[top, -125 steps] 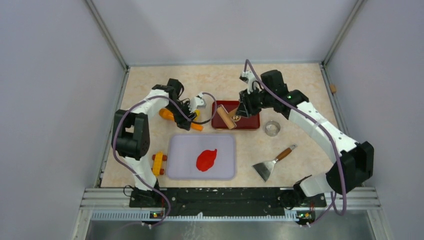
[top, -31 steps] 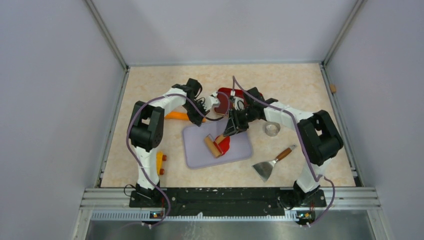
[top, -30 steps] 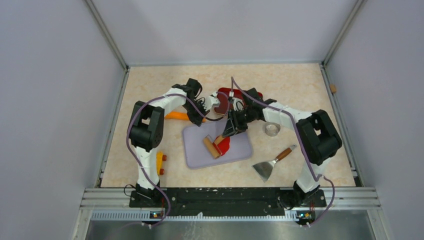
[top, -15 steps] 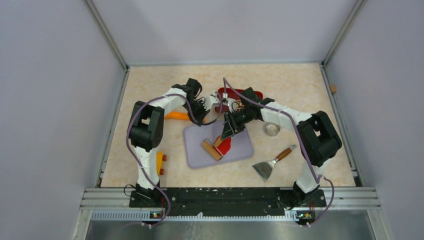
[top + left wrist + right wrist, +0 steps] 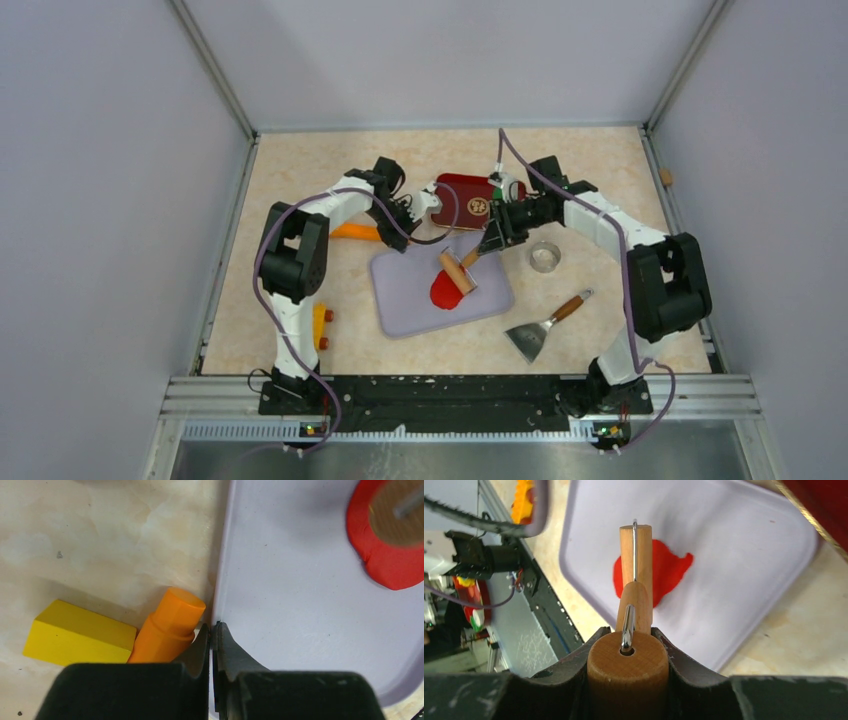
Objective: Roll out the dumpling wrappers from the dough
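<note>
As we read it from above, the dough (image 5: 447, 291) was a flattened red patch near the middle of the lilac board (image 5: 405, 300). Nothing else was on the board; the rolling pin (image 5: 456, 270) was held above it. Its roller hung in the air over the dough's 1 o'clock edge, with the handle running off toward 1 o'clock.

We saw the right gripper (image 5: 628, 632) clamped on that wooden handle, fingers snug on both sides. We saw the left gripper (image 5: 213, 639) pinched together on the board's rim near its 10 o'clock corner, with no visible gap between the fingers (image 5: 227, 650).

Just outside that rim, an orange peg (image 5: 172, 627) lay right beside a yellow block (image 5: 80, 640), both on the table (image 5: 300, 170).

Containers: the dark red tray (image 5: 450, 188) lay just beyond the board at 12 o'clock. We could make out one small gold emblem (image 5: 478, 207) in the middle of its floor, too small to identify.

We logged the metal ring (image 5: 544, 256) at the board's 2 o'clock. The scraper (image 5: 540, 332) was at 4 o'clock. Both sat on the table, apart from the board.
</note>
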